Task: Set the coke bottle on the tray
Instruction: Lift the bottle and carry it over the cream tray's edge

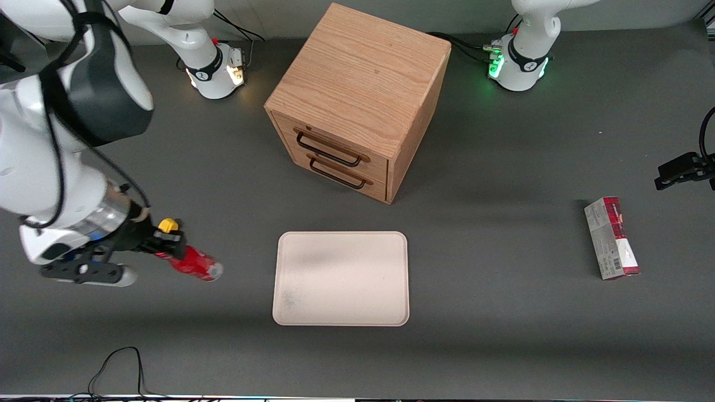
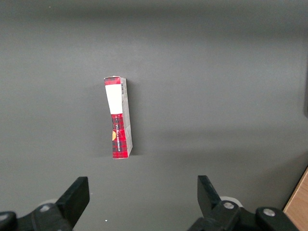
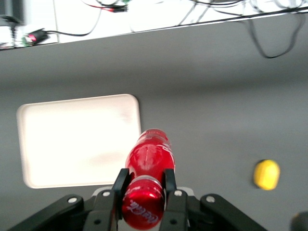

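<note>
Gripper (image 1: 167,245) clamps coke bottle (image 1: 196,263) nr working-arm edge of counter, tray (image 1: 341,278) beside, apart, w/ 1 yellow lump (image 3: 266,174) nearby

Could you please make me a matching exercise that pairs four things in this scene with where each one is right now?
Things:
1. small red coke bottle
2. flat cream tray
3. red-and-grey carton
4. wooden drawer cabinet

Places:
A. toward the parked arm's end of the table
B. farther from the front camera than the tray
C. held in the right arm's gripper
D. bare, in front of the drawers

Pairs: 1-C, 2-D, 3-A, 4-B
</note>
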### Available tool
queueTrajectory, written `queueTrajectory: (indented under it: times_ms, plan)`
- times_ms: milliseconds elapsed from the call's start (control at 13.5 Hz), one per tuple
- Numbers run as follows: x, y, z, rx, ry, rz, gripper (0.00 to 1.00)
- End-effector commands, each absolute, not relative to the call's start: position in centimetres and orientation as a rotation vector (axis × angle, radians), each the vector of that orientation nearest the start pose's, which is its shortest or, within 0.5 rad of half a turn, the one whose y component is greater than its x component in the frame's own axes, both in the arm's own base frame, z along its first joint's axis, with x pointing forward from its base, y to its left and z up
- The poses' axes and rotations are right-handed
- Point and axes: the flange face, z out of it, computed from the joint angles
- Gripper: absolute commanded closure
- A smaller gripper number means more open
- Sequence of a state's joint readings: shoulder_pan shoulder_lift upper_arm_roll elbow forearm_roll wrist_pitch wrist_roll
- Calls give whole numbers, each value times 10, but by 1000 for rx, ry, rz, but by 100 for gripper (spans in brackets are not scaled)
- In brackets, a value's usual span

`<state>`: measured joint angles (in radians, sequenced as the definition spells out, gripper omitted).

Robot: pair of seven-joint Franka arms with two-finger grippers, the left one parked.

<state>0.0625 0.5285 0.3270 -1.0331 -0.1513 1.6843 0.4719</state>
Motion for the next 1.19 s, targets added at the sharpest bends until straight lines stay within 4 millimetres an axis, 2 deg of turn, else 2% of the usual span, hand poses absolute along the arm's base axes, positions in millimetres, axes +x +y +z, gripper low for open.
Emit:
queueTrajectory:
  times_ms: [0, 148, 296, 593, 889, 1111]
  plan:
    - [692, 216, 547, -3036, 226, -247, 100]
    - [692, 245, 515, -3026, 184, -268, 100]
    - [700, 262, 474, -3031, 196, -291, 100]
    - [712, 281, 390, -3035, 158, -339, 100]
    - [713, 286, 341, -3042, 115, -319, 100]
    - [710, 286, 329, -3058, 97, -311, 100]
